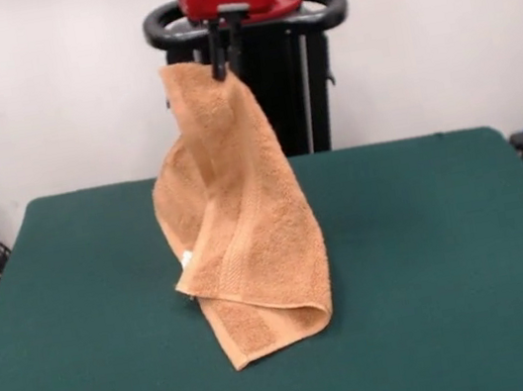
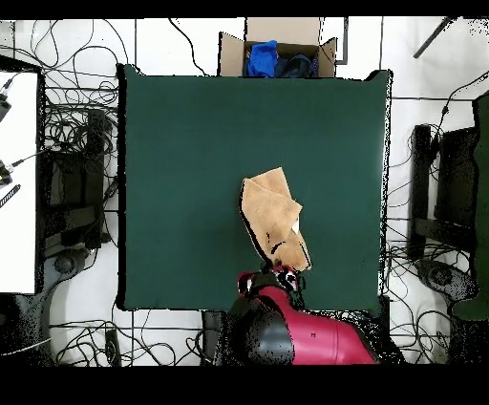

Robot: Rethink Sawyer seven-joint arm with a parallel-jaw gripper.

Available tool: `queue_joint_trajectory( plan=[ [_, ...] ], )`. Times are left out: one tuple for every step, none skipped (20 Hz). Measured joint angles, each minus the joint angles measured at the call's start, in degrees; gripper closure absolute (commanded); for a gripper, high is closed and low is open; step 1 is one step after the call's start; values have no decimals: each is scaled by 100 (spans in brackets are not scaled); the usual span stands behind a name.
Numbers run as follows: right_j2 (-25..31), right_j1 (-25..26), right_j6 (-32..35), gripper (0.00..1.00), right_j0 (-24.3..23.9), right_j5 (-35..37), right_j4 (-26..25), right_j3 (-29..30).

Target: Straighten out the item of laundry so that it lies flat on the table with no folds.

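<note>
The orange-tan towel (image 1: pixel 240 219) hangs from my gripper (image 1: pixel 225 69), which is shut on its top corner high above the table. The towel drapes down in loose folds, and its lower end with a woven band rests on the dark green table (image 1: pixel 433 257). A small white tag (image 1: pixel 187 258) shows at its left edge. In the overhead view the towel (image 2: pixel 270 212) lies toward the robot side of the table (image 2: pixel 181 172), with the gripper (image 2: pixel 285 275) at its near end.
A cardboard box (image 2: pixel 279 53) with blue and dark cloth stands beyond the table's far edge in the overhead view. Cables lie on the floor all round. The black pedestal (image 1: pixel 292 80) stands behind the table.
</note>
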Motion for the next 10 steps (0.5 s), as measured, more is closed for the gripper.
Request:
queue_joint_trajectory(
  plan=[
    [-49,-1,7,100,73,-36,0,63],
    [-111,1,17,100,148,-76,-1,109],
    [-151,6,23,100,201,-111,0,136],
    [-192,10,30,100,254,-145,1,163],
    [-223,17,37,100,292,-175,1,184],
    [-269,29,45,100,345,-219,1,212],
    [-355,64,63,100,444,-329,0,262],
    [-415,102,73,100,509,-418,1,280],
    [-458,134,80,100,552,-478,1,284],
    [-517,183,88,100,607,-569,1,285]
  ],
)
